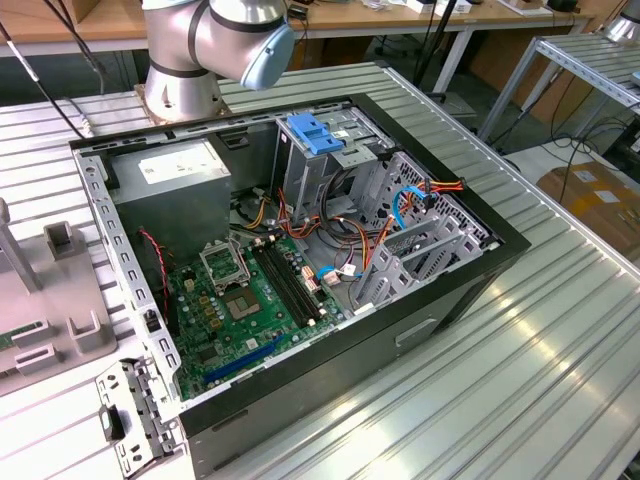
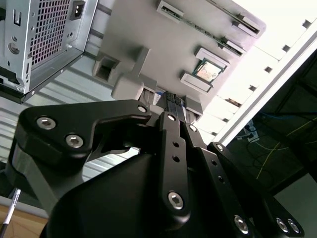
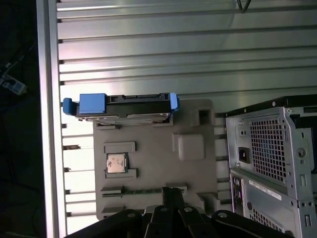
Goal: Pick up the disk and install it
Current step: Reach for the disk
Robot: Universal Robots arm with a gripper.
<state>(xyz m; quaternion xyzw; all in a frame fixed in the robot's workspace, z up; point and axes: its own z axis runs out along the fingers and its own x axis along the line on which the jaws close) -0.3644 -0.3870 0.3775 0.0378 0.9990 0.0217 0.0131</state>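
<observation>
My tool (image 3: 168, 192) is hanging clenched and empty above the grey tray (image 3: 198, 163). The disk (image 3: 124, 106) is standing on edge in the tray's far slot, I think so I can pinch it easily.

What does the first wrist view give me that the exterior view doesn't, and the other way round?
First wrist view: the disk standing on edge in the grey parts tray, a processor chip in the same tray, and the computer case from behind. Exterior view: the case's open inside, with motherboard, drive cage and power supply. Shared: tray, case, slatted table.
</observation>
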